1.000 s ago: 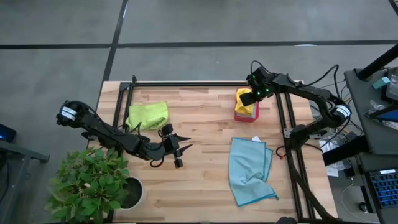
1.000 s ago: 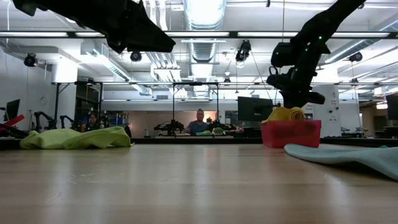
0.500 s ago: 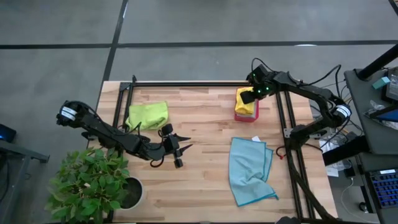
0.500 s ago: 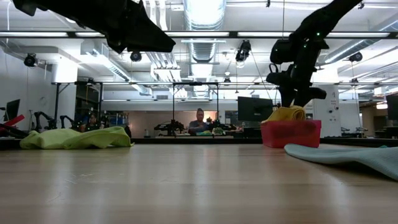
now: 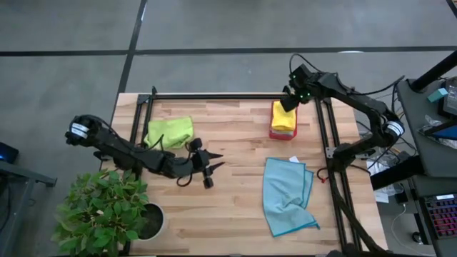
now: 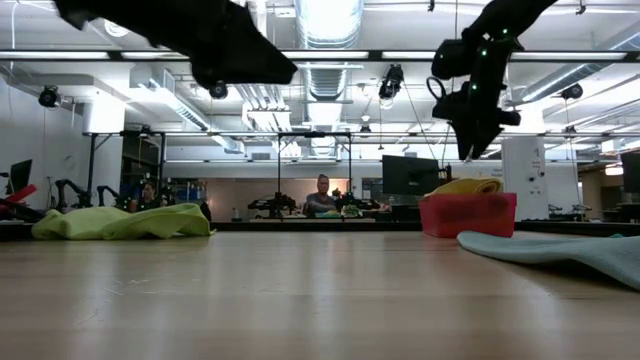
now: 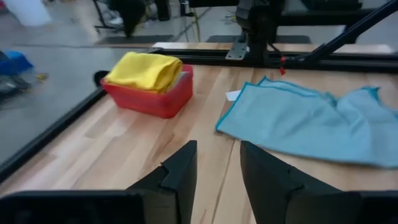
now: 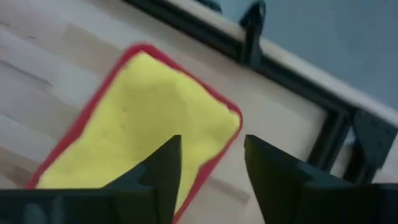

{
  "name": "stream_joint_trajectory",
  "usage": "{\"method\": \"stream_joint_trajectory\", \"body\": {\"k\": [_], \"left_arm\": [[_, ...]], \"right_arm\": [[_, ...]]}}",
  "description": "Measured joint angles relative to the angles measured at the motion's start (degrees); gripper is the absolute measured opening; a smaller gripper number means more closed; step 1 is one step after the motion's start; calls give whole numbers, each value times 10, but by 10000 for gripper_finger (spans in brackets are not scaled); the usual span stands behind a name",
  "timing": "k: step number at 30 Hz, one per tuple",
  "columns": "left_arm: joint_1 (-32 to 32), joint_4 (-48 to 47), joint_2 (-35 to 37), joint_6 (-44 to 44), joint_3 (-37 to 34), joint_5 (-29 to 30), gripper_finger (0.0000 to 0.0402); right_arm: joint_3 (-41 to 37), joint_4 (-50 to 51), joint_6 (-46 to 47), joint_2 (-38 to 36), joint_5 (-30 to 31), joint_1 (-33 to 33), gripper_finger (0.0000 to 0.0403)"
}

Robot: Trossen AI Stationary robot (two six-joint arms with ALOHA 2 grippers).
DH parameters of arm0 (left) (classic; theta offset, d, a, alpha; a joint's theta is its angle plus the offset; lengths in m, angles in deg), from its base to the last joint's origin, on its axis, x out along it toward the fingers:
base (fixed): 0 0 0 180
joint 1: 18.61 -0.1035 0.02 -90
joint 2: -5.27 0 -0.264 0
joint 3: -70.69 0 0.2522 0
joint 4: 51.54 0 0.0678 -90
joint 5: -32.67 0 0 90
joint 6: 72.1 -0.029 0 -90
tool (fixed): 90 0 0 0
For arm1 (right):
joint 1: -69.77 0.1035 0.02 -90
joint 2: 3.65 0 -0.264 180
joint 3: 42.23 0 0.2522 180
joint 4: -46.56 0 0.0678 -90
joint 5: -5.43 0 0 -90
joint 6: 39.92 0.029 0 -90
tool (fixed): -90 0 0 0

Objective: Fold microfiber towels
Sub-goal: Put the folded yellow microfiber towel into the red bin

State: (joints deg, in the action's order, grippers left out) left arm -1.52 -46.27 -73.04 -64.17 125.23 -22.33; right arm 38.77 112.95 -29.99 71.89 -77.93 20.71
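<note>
1. Light blue towel (image 5: 287,194): lies rumpled and unfolded just in front of the red tray (image 5: 283,133), long axis running away from it.
2. Yellow towel (image 5: 283,116): folded, inside the tray.
3. Right gripper (image 5: 289,102): above the tray's far edge, fingers apart, empty; the nearer arm.
4. Left gripper (image 5: 214,160): well left of the tray, fingers apart, empty, pointing toward the blue towel.

So the right gripper (image 5: 287,104) is up off the yellow towel (image 5: 283,114) now and sits higher, near the tray's (image 5: 273,133) back edge, fingers apart with nothing in them. The left gripper (image 5: 214,165) has slid a bit toward the table's middle and also reads slightly further along in the low view.
</note>
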Motion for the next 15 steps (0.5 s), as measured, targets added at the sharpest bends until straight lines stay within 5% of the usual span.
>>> {"method": "stream_joint_trajectory", "body": {"k": [11, 15], "left_arm": [[-160, 2, -92, -84, 82, -159, 11], [-196, 2, -137, -113, 128, -232, 4]], "right_arm": [[-105, -191, -40, -85, -8, 51, 20], [-151, -246, -17, -121, -8, 75, 11]]}}
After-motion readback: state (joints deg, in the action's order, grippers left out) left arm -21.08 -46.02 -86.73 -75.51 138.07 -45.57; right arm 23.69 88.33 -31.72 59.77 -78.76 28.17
